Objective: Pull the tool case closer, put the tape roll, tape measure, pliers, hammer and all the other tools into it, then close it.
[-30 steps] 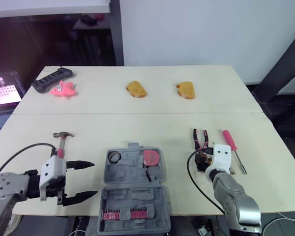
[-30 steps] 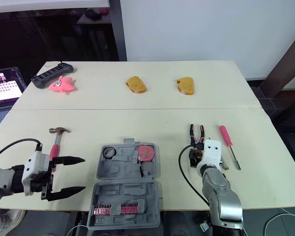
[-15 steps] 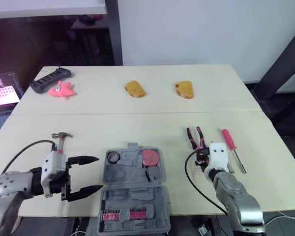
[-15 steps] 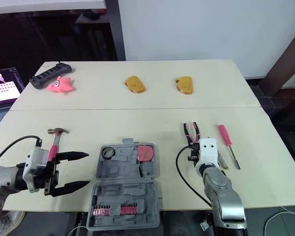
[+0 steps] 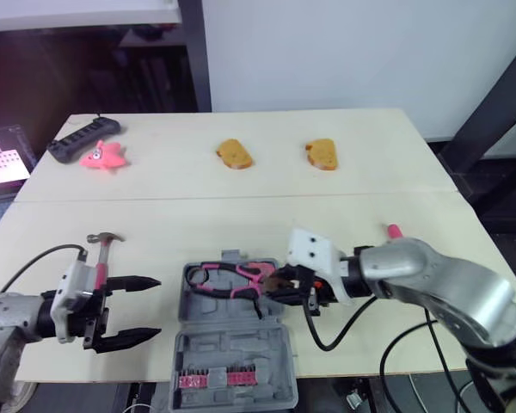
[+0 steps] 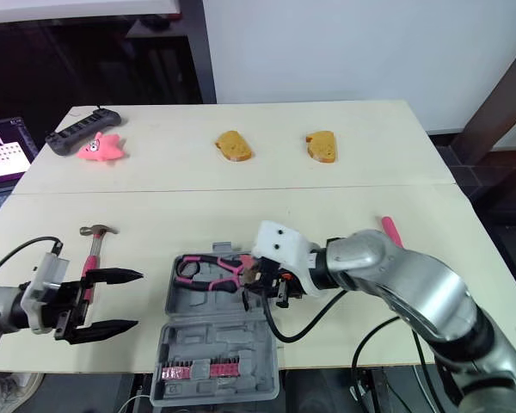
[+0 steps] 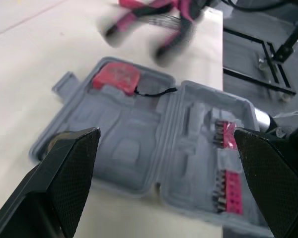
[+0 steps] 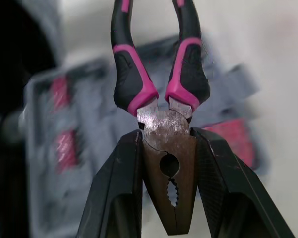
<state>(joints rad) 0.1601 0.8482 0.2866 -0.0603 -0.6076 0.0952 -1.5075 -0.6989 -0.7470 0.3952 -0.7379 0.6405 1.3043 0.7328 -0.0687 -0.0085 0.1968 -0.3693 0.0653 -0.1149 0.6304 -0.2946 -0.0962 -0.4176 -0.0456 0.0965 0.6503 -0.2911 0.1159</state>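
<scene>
1. Tool case [image 5: 232,348] — lid open, lying flat at the table's near edge, about mid-width.
2. Right gripper [image 5: 279,284] — fingers clamped on the metal head of the pliers [image 8: 164,121]. The pink-and-black handles point toward the table's left edge, over the case's far half. Cannot tell whether they touch the case.
3. Red tape measure [image 7: 116,77] is seated in a far-half compartment.
4. Left gripper [image 5: 157,306] is spread wide and holds nothing, just beside the case on its left.
5. Hammer [image 5: 106,237] lies flat on the table just beyond the left gripper, toward the left edge.

The right gripper [image 5: 279,284] has carried the pliers [image 5: 228,274] over the tool case [image 5: 232,344].
</scene>
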